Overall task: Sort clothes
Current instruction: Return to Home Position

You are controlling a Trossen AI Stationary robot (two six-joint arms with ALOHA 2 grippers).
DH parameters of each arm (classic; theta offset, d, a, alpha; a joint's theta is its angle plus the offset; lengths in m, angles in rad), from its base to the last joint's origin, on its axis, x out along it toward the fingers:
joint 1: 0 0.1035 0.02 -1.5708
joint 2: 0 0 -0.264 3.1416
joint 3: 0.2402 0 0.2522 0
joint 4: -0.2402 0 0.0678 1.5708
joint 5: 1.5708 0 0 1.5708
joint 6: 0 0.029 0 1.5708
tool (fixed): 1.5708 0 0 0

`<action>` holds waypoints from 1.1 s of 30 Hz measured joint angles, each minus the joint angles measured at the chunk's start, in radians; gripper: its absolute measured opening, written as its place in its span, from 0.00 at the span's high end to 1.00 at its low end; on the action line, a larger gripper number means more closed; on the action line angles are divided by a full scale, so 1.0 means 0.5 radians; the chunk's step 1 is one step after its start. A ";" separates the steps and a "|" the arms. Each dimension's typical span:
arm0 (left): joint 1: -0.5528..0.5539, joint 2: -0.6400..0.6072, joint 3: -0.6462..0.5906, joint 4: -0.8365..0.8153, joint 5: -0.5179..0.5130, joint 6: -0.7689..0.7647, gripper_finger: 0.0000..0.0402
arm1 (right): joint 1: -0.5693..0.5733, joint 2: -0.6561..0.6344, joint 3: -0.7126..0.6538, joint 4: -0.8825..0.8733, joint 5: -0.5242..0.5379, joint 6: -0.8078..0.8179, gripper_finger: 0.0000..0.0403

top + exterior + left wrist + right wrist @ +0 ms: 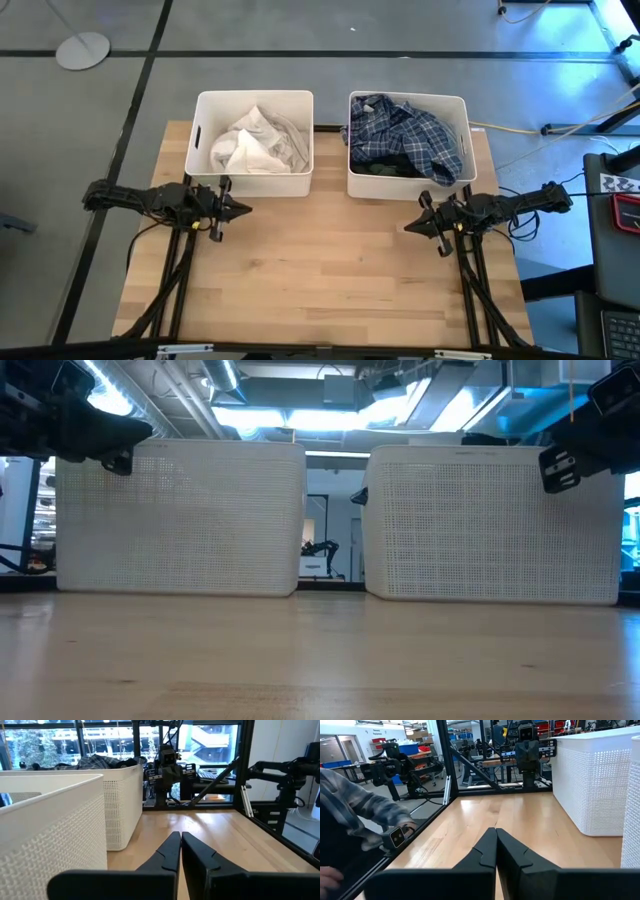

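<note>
As they lie, white clothes (pixel 255 145) crumpled, plaid shirt (pixel 415 130) rumpled

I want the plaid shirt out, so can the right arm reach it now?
Probably yes: the right claw, shut, sits just in front of the open-topped right bin, and the plaid shirt lies uppermost, nothing over it.
</note>
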 joint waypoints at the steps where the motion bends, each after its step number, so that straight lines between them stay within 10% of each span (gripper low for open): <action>1: 0.000 0.000 0.000 0.000 0.000 0.000 0.98 | 0.000 0.000 -0.001 0.000 0.001 0.001 0.98; 33: 0.000 0.000 0.000 0.001 -0.002 -0.065 0.98 | 0.000 0.000 -0.001 0.002 0.000 0.000 0.98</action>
